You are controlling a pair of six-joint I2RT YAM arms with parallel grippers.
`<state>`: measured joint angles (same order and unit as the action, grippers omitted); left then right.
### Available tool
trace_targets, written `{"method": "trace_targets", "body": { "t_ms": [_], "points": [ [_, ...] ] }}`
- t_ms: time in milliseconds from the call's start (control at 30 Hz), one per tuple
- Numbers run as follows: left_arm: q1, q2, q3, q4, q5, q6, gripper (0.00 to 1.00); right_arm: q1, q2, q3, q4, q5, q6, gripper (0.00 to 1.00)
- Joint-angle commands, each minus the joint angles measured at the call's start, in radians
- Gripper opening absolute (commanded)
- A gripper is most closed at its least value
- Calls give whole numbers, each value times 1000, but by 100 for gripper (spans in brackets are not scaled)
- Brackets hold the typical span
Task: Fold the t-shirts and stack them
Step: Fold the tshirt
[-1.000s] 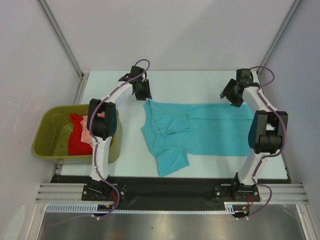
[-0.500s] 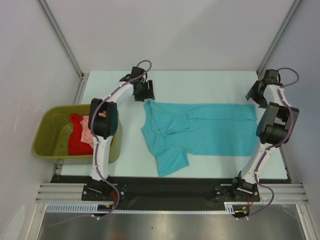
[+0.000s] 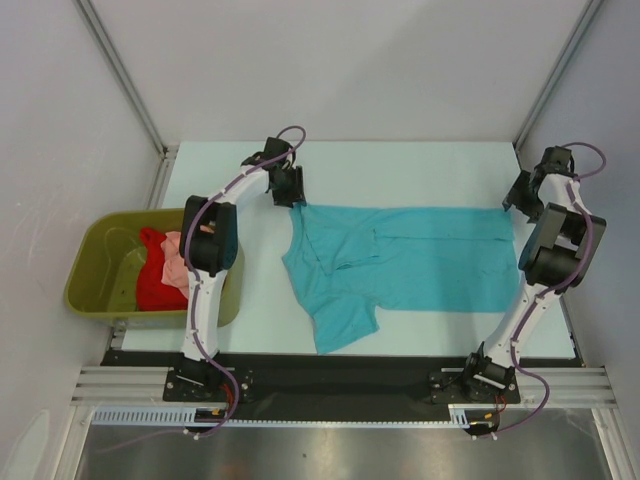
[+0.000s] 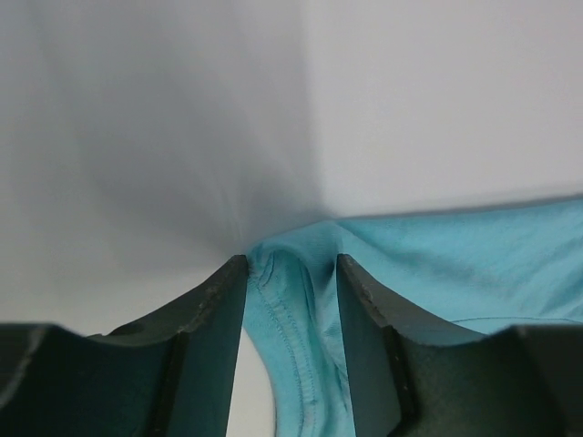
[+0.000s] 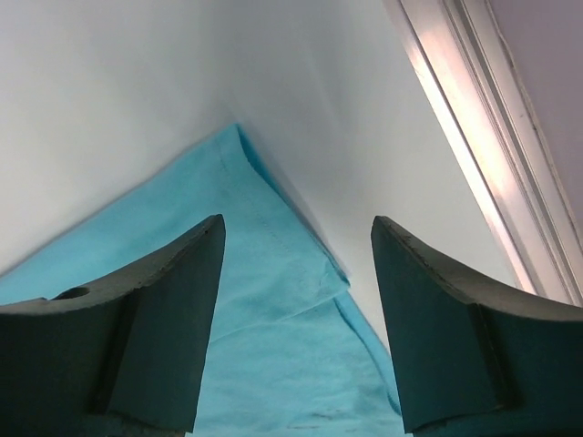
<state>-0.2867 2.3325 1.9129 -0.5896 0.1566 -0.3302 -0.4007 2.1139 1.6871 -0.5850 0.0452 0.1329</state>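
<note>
A turquoise t-shirt [image 3: 400, 260] lies spread flat on the table, one sleeve folded in on its left half. My left gripper [image 3: 293, 190] sits at its far left corner. In the left wrist view that gripper [image 4: 291, 269] is open, and a puckered ridge of hem [image 4: 305, 328] stands between its fingers. My right gripper [image 3: 518, 195] hovers at the far right corner. In the right wrist view it [image 5: 296, 228] is open, straddling the shirt's corner [image 5: 219, 191] without touching it. A red t-shirt [image 3: 150, 285] and a salmon-pink t-shirt [image 3: 178, 262] lie crumpled in the tub.
An olive-green tub [image 3: 85, 255] stands off the table's left edge beside the left arm. A metal frame rail [image 5: 474, 109] runs close to the right gripper along the table's right edge. White walls close in the back and sides.
The right arm swung outward to the right, carrying its gripper from over the shirt to the far right corner. The left gripper shifted slightly onto the far left corner, and its jaws widened then narrowed.
</note>
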Motion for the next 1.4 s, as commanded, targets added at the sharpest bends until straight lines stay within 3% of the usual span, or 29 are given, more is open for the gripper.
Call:
{"method": "trace_targets", "body": {
  "t_ms": [0,200,433,667,900,1100,1300,1367],
  "points": [
    [7,5,34,-4,11,17,48,-18,23,31,5,-83,-49,70],
    [9,8,34,-4,35,5,38,-13,73,66,19,-188,-87,66],
    [15,7,26,-10,41,3,32,-15,119,89,4,-240,-118,60],
    [18,5,17,-16,35,2,32,-39,124,88,27,-252,-101,61],
    [20,-5,0,-12,31,3,31,-75,155,95,7,-395,-87,58],
    [23,2,8,-13,32,-4,22,-76,181,112,-1,-429,-79,50],
    [24,18,24,-15,28,-26,9,-69,216,141,-21,-424,-72,34],
    [26,22,38,-21,9,-29,0,-67,215,137,-15,-398,-59,21]
  ]
}}
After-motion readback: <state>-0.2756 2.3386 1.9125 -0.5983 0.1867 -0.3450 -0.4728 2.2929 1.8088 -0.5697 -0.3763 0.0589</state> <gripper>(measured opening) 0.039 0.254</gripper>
